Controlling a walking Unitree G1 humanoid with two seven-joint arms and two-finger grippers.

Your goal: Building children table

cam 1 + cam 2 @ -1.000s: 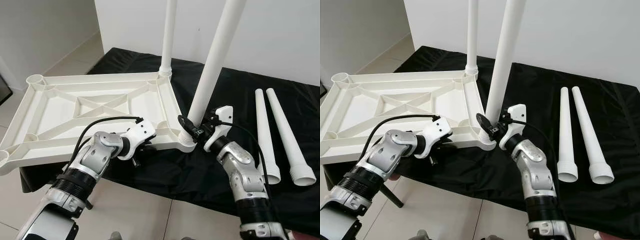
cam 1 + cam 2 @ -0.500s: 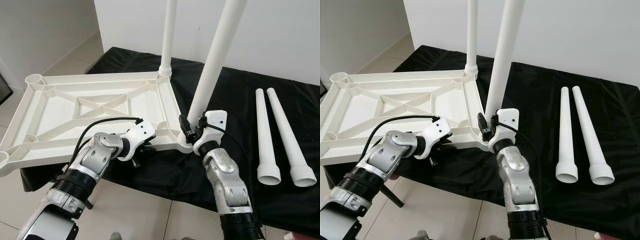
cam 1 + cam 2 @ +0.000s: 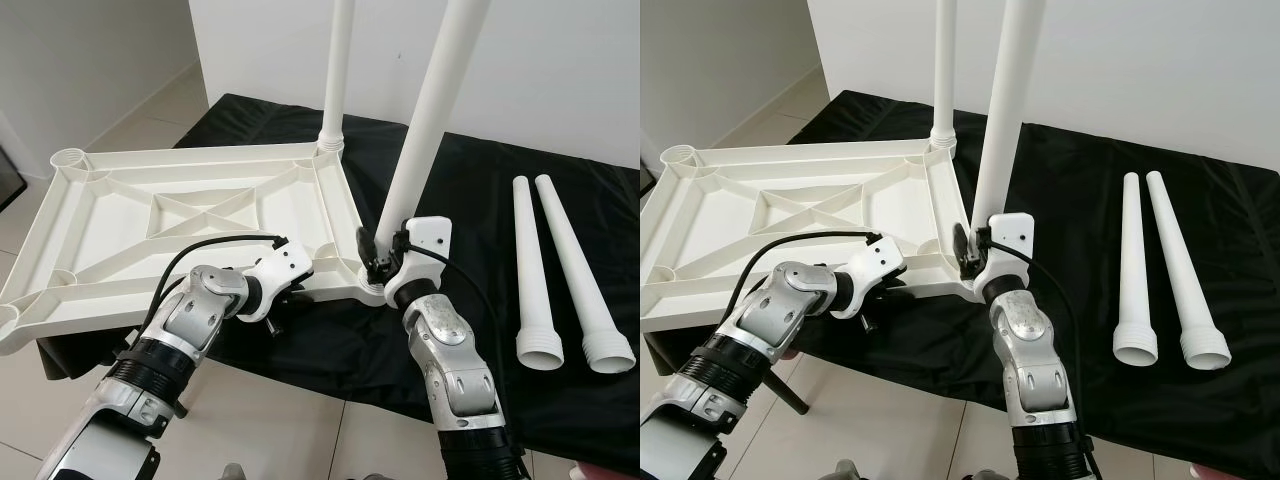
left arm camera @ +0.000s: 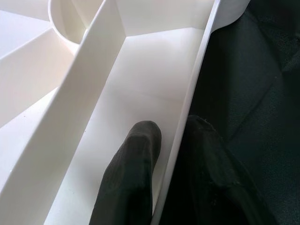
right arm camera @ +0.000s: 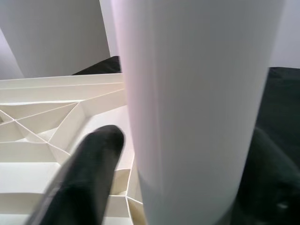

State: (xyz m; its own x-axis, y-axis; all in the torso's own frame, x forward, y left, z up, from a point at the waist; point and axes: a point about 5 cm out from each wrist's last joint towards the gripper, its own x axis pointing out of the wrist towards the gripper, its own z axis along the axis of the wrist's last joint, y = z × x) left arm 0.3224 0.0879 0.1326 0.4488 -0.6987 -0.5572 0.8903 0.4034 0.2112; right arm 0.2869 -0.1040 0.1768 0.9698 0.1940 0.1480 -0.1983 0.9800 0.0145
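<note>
a black-draped tabletop carries the upturned white table frame; left fingers pinch its near rim, right fingers stand open around the near upright leg just above its corner socket, two loose legs lie rightward

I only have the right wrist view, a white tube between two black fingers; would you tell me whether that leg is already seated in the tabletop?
Observer: Yes, the leg stands upright in the near corner socket of the upside-down tabletop, with the right gripper around its base.
Operator: Thank you. What is the left arm doing?
Observer: The left gripper pinches the tabletop's near edge wall, one finger inside, one outside.
Operator: How many legs remain?
Observer: Two loose legs lie on the black cloth to the right; a second leg already stands in the far corner.
</note>
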